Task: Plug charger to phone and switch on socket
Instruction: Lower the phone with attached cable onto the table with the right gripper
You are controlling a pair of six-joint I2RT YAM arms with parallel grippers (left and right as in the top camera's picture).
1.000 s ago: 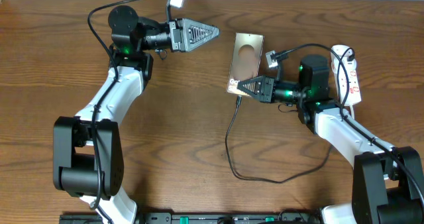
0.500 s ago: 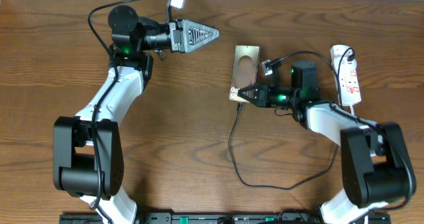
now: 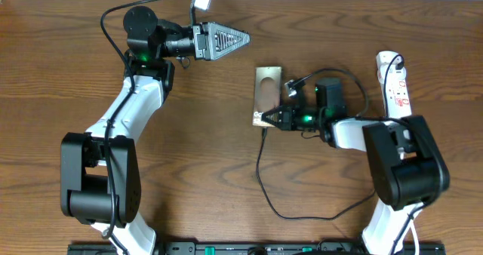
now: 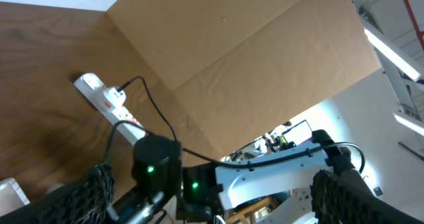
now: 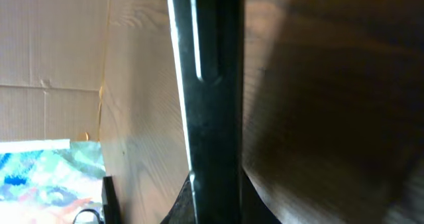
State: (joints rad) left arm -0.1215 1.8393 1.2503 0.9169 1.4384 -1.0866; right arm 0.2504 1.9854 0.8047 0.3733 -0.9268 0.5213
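Observation:
The phone (image 3: pixel 267 89) is held slightly tilted just above the table's middle. My right gripper (image 3: pixel 266 120) points left at the phone's near end, shut on the phone itself. The thin black charger cable (image 3: pixel 259 172) leaves the phone's near end and loops toward the front and right. In the right wrist view the phone's dark edge (image 5: pixel 212 85) fills the centre, between the fingertips (image 5: pixel 212 207). The white socket (image 3: pixel 398 89) lies at the far right and also shows in the left wrist view (image 4: pixel 106 101). My left gripper (image 3: pixel 240 38) is open and empty, above the table at the back left.
A brown cardboard wall (image 4: pixel 252 52) stands at the table's right side. The right arm's body (image 3: pixel 392 149) lies between the phone and the socket. The socket's cord (image 3: pixel 383 74) curls over the strip.
My right gripper has moved left and forward with the phone. The phone has been lowered, left and toward the front with it. The left arm has not moved.

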